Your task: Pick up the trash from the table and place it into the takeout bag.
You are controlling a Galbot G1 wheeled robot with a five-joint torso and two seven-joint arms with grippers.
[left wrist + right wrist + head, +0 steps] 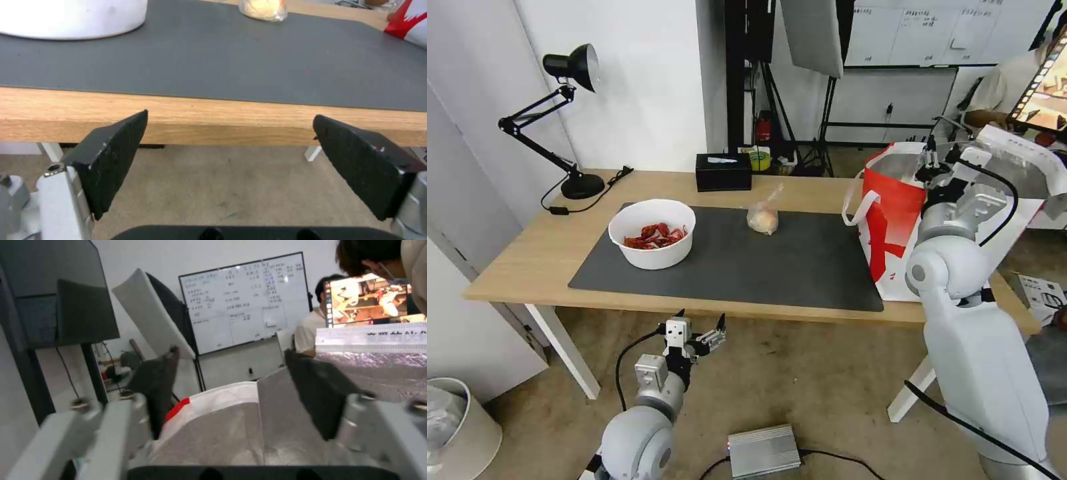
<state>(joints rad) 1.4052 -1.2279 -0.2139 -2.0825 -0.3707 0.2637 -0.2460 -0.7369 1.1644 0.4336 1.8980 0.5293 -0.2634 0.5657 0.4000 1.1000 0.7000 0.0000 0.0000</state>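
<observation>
- Right gripper [939, 155] hangs over the open mouth of the takeout bag, its fingers spread with nothing between them; in the right wrist view the two dark pads [321, 396] stand apart above the silver foil lining.
- Left gripper [700, 327] sits low in front of the tabletop's near edge, about level with the top, released and empty; the left wrist view shows its black pads [113, 156] wide apart, facing the wooden edge.
- Table [527, 257] is a long light-wood top on white legs, and a dark grey mat [774, 267] covers most of its middle.
- Takeout bag [894, 220], white and red with a white loop handle, stands upright at the tabletop's right end, just off the mat's right edge.
- White bowl [654, 235] of red crayfish shells rests on the mat's left part, near its far-left corner.
- Black desk lamp [564, 113] stands at the tabletop's far-left corner, its cord trailing along the wood.
- Black tissue box [724, 172] sits at the tabletop's far edge, near the middle.
- Small knotted clear bag [764, 215] with something pale inside lies on the mat close to its far edge, roughly midway between the bowl and the takeout bag, well apart from both.
</observation>
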